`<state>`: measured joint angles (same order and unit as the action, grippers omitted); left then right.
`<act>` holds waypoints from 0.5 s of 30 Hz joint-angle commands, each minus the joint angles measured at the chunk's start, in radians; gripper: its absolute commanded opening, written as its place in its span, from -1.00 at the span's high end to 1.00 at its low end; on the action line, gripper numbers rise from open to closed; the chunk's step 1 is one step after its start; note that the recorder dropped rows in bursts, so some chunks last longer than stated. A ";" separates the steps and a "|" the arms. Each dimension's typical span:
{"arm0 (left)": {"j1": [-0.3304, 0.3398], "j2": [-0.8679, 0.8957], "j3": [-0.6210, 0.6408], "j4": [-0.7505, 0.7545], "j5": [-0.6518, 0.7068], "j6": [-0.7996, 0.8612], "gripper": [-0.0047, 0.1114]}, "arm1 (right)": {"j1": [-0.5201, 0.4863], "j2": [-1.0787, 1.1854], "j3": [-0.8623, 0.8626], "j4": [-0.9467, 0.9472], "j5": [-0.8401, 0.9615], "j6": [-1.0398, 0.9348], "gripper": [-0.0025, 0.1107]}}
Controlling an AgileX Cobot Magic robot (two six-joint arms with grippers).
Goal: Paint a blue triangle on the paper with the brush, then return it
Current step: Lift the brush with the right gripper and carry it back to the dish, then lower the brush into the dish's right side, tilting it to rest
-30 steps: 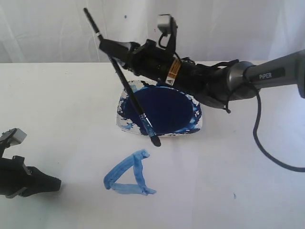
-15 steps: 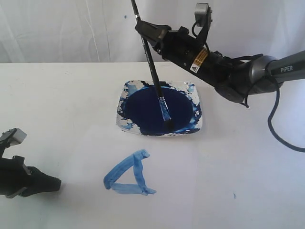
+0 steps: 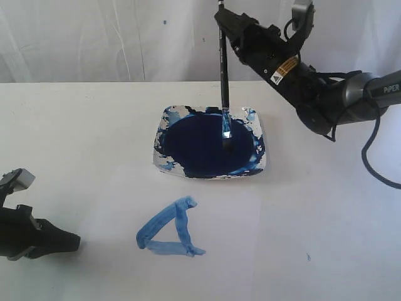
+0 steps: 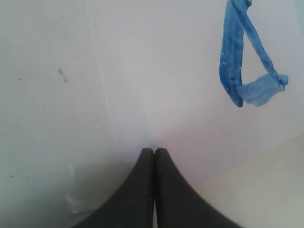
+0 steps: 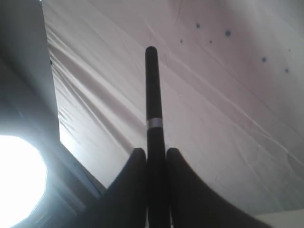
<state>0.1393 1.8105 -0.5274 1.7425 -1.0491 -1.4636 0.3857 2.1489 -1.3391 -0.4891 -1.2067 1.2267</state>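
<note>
The brush (image 3: 223,69) hangs nearly upright in my right gripper (image 3: 223,14), which is shut on its black handle high above the table. Its blue-stained tip (image 3: 227,135) sits over the dark-blue pool in the paint dish (image 3: 164,164). In the right wrist view the handle (image 5: 152,95) sticks out between the shut fingers against the white curtain. The blue triangle (image 3: 169,229) lies on the paper (image 3: 232,238) in front of the dish; the left wrist view shows the triangle (image 4: 244,57) too. My left gripper (image 3: 74,240) rests low at the near left, shut and empty, with its tips (image 4: 155,151) over the paper (image 4: 161,71).
A white curtain (image 3: 94,37) hangs behind the table. The black cable (image 3: 369,169) of the right arm loops down at the right. The paper's edge (image 4: 102,95) runs beside the left gripper on the off-white tabletop (image 3: 75,138).
My right gripper has risen and swung right with the brush. The brush has gone from slanted to nearly upright, its tip moving from the dish's near edge to over the paint pool. The left arm is still.
</note>
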 commanded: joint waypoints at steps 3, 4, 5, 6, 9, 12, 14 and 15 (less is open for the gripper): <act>-0.006 -0.005 0.007 0.002 0.033 -0.002 0.92 | -0.012 0.006 0.004 0.150 -0.014 -0.024 0.96; -0.006 -0.005 0.007 0.002 0.033 -0.002 0.92 | -0.012 0.014 0.004 0.181 -0.014 -0.024 0.96; -0.006 -0.005 0.007 0.002 0.033 -0.002 0.92 | -0.012 0.023 0.004 0.201 -0.014 -0.027 0.96; -0.006 -0.005 0.007 0.002 0.033 0.001 0.92 | -0.015 0.029 0.004 0.224 -0.014 -0.031 0.96; -0.006 -0.005 0.007 0.002 0.033 0.001 0.92 | -0.020 0.056 0.004 0.286 -0.014 -0.038 0.96; -0.006 -0.005 0.007 0.002 0.033 0.001 0.92 | -0.022 0.078 0.004 0.394 -0.014 -0.038 0.96; -0.006 -0.005 0.007 0.002 0.033 0.003 0.92 | -0.027 0.095 0.004 0.433 -0.014 -0.046 0.96; -0.006 -0.005 0.007 0.002 0.033 0.003 0.92 | -0.028 0.103 0.004 0.455 -0.014 -0.053 0.96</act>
<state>0.1393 1.8105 -0.5274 1.7425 -1.0491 -1.4636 0.3748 2.2338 -1.3391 -0.1059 -1.2067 1.1999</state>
